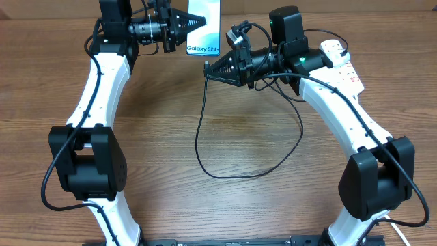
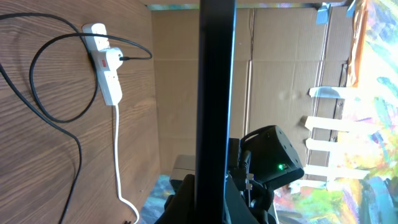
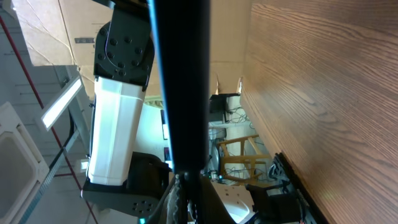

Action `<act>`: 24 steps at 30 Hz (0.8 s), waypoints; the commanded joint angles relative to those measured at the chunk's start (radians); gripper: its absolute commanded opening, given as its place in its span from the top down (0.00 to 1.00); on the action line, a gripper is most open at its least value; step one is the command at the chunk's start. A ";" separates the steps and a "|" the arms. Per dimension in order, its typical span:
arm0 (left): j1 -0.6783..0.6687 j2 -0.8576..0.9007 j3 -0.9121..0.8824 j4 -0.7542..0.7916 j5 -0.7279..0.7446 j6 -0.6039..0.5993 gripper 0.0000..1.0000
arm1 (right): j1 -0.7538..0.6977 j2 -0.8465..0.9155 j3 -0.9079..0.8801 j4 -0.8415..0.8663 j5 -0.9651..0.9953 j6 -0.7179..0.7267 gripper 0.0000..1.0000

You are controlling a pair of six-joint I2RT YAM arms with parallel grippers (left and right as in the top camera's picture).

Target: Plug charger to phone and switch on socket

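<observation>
The phone (image 1: pixel 212 26), slim with a black edge and pale blue-teal screen, is at the far middle of the table, screen up, its "Galaxy S24" end toward the near side, one long edge pinched in the closed left gripper (image 1: pixel 204 20). The charger (image 1: pixel 197 137), a thin black cable, sweeps in a wide loop over the wood, its plug seated in the socket (image 2: pixel 106 65). This white strip with red switches lies flat at the far right, its thick white cord trailing away
</observation>
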 commanded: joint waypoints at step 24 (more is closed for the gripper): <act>-0.016 -0.005 0.031 0.005 0.038 -0.031 0.96 | 0.019 -0.021 0.017 0.040 0.049 -0.034 0.96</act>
